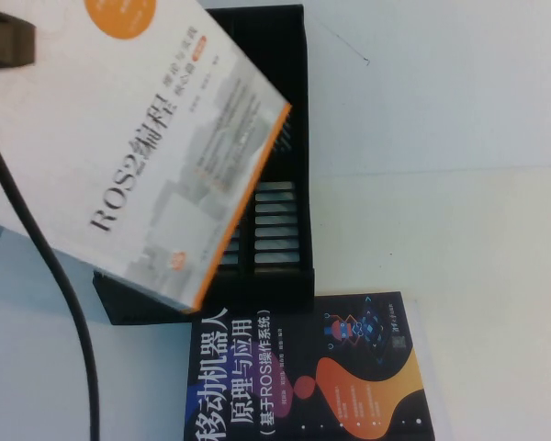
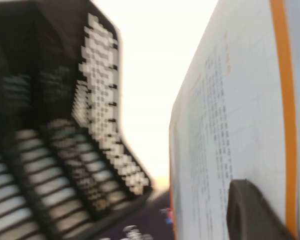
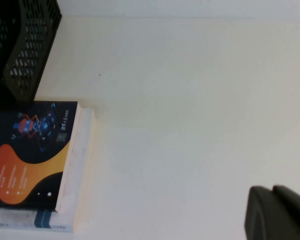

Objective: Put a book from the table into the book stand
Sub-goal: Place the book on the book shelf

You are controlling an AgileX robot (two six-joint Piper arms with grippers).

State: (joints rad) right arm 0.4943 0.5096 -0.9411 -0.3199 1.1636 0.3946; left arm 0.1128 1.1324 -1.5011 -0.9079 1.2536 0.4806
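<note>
The white book (image 1: 138, 147), the ROS2 one with the orange corner and orange edge stripe, is hanging up in the air right now, tilted, and it's covering the left part of the black mesh book stand (image 1: 280, 165) in the high view. My left hand (image 1: 5, 39) is sitting at the top left corner of that view, right at the far end of the book. In my left wrist view one dark finger (image 2: 255, 212) is pressing flat against the book's pale cover, so I'm gripping the white book with that hand. The same view is showing the stand's slotted dividers just beside the book, a bit blurry, with a gap of bright desk between them.

The stand is lying on the white desk (image 1: 459, 202), with its ribbed slots facing up. Just below it, on the near side, a second book, the dark one (image 1: 312, 372) with the orange blob and white Chinese title, is lying flat on another, pale book on the desk, its top edge touching or almost touching the stand's near wall.

My right hand (image 3: 277, 212) is only peeking into the corner of its own wrist view as a dark shape, hovering over bare desk, well apart from the dark book and the stand. I can't tell whether it's open or closed. It isn't showing in the high view at all.

A black cable (image 1: 50, 276) is running down the left side of the high view.
</note>
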